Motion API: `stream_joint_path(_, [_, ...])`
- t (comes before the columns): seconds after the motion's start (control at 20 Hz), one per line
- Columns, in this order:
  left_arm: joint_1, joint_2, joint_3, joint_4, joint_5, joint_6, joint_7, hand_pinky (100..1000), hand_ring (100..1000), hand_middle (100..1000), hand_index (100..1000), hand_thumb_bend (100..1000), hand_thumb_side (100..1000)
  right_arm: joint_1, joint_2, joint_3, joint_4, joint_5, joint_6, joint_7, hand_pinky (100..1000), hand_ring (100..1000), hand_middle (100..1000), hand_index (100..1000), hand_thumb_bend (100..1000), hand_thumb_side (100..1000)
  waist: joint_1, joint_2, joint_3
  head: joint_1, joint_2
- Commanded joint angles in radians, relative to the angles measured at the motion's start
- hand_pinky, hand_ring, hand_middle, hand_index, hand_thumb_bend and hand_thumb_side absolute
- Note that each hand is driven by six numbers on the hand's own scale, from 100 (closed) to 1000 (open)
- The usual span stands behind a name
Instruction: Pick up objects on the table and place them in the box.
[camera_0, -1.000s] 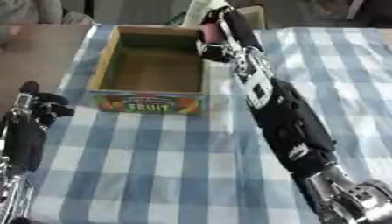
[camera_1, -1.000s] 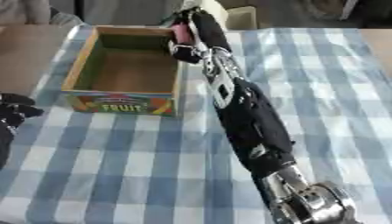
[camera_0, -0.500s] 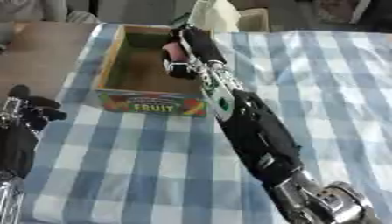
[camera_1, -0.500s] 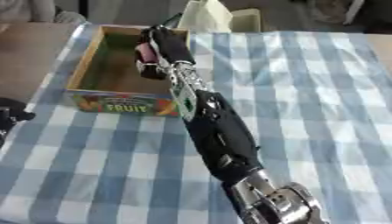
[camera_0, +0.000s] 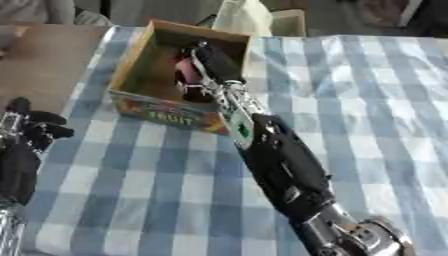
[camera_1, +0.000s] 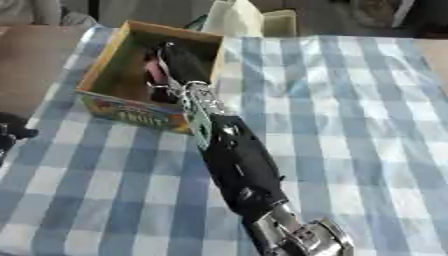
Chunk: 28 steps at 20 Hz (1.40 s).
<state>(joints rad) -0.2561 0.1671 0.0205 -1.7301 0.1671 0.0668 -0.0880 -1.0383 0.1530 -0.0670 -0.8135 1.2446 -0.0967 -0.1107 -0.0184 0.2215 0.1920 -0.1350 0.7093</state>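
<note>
While right hand (camera_0: 208, 70) grips it, pink object (camera_0: 184, 66) is inside box (camera_0: 131, 65).

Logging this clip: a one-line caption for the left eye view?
Right hand holds a pink object inside the fruit box; left hand idle.

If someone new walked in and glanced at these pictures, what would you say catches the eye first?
The long black right arm, stretching diagonally from the lower right up across the blue-checked tablecloth, with its right hand inside the fruit box at upper left, curled round a pink object. Next, the left hand idling at the left edge, fingers level.
</note>
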Motion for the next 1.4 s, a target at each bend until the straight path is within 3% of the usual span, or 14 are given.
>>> stream_joint_path(0.05, [-0.013, 0.007, -0.003, -0.016, 0.002, 0.0, -0.004, 701, 509, 516, 548, 172, 839, -0.009, 0.009, 0.005, 0.002, 0.023, -0.01, 0.004, 636, 894, 831, 866, 126, 289, 0.004, -0.013, 0.003, -0.001, -0.015])
stream_joint_path(0.25, [-0.012, 0.007, -0.003, -0.016, 0.001, 0.0, -0.005, 702, 509, 516, 548, 174, 839, -0.013, 0.005, 0.002, -0.01, 0.03, -0.01, 0.006, 715, 955, 890, 911, 230, 415, 0.002, -0.015, 0.001, 0.002, -0.014])
stream_joint_path(0.45, [-0.011, 0.007, -0.002, -0.016, 0.001, 0.0, -0.005, 702, 509, 516, 548, 175, 837, -0.017, 0.0, 0.0, -0.022, 0.03, -0.005, 0.005, 730, 962, 895, 914, 233, 436, 0.001, -0.017, -0.002, 0.005, -0.014])
stream_joint_path(0.8, [-0.007, 0.007, 0.001, -0.016, -0.001, 0.001, -0.004, 702, 509, 516, 549, 176, 837, -0.023, -0.014, 0.006, -0.049, 0.004, -0.007, -0.01, 718, 949, 878, 905, 222, 399, 0.001, -0.022, -0.01, 0.012, -0.011])
stream_joint_path(0.85, [-0.006, 0.006, 0.002, -0.016, -0.001, 0.001, -0.004, 702, 509, 516, 549, 177, 837, -0.025, -0.02, 0.008, -0.055, -0.008, -0.011, -0.012, 681, 920, 842, 893, 180, 348, 0.001, -0.023, -0.013, 0.015, -0.01])
stream_joint_path(1.15, [0.002, 0.006, 0.008, -0.015, -0.003, 0.001, 0.002, 702, 509, 516, 549, 180, 837, -0.032, -0.083, 0.029, -0.099, -0.137, -0.019, -0.033, 613, 881, 800, 865, 101, 254, -0.001, -0.03, -0.036, 0.035, -0.006])
stream_joint_path(1.4, [0.01, 0.009, 0.016, -0.013, -0.006, 0.001, 0.008, 703, 508, 515, 549, 180, 839, -0.016, -0.179, 0.042, -0.167, -0.351, -0.012, -0.046, 585, 869, 785, 853, 100, 238, -0.001, -0.033, -0.055, 0.054, -0.005])
